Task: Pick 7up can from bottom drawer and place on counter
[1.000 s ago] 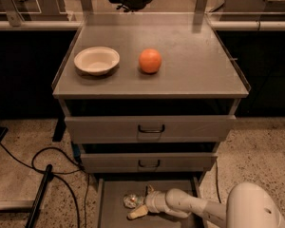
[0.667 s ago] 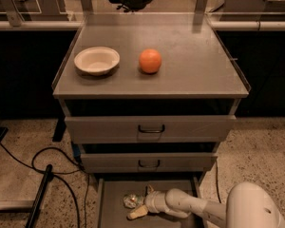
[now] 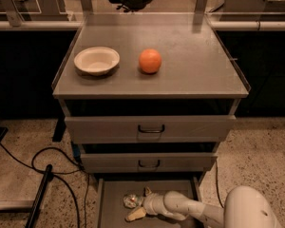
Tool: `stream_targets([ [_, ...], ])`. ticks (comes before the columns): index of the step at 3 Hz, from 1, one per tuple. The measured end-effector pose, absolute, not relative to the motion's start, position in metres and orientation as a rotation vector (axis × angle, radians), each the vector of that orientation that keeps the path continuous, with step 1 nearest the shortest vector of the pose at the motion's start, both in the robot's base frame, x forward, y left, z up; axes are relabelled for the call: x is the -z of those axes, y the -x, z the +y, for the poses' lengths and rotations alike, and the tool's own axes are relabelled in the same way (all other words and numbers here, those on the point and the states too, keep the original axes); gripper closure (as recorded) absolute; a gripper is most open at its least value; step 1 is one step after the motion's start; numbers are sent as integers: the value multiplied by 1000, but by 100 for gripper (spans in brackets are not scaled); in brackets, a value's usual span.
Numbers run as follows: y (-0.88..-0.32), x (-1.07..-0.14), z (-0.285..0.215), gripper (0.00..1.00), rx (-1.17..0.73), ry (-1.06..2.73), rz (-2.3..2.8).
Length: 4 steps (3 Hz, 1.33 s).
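1. Camera view, from above: a bowl [image 3: 97, 60] and an orange [image 3: 150, 61] are seen apart on the bench [image 3: 194, 65].
2. Two upper drawers [image 3: 109, 126] are seen shut; the bottom drawer [image 3: 113, 190] is pulled open.
3. The can [image 3: 131, 201] is seen inside the bottom drawer, left of centre.
4. The hand [image 3: 137, 204] is held low in the bottom drawer, right at the can, with the arm [image 3: 190, 208] reached in from the lower right.
5. The can is not gripped; the hand is open.
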<state>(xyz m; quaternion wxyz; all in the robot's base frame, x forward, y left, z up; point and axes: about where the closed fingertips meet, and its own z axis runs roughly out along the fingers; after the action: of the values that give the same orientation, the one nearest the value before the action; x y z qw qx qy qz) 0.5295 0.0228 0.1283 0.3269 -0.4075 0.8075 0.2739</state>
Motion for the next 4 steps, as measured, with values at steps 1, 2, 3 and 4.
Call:
stream_targets([
  [1, -527, -112, 29, 0, -752, 1063, 2123],
  [2, -527, -99, 33, 0, -778, 1058, 2140],
  [3, -527, -99, 33, 19, -778, 1058, 2140],
  [4, -527, -99, 33, 42, -778, 1058, 2140],
])
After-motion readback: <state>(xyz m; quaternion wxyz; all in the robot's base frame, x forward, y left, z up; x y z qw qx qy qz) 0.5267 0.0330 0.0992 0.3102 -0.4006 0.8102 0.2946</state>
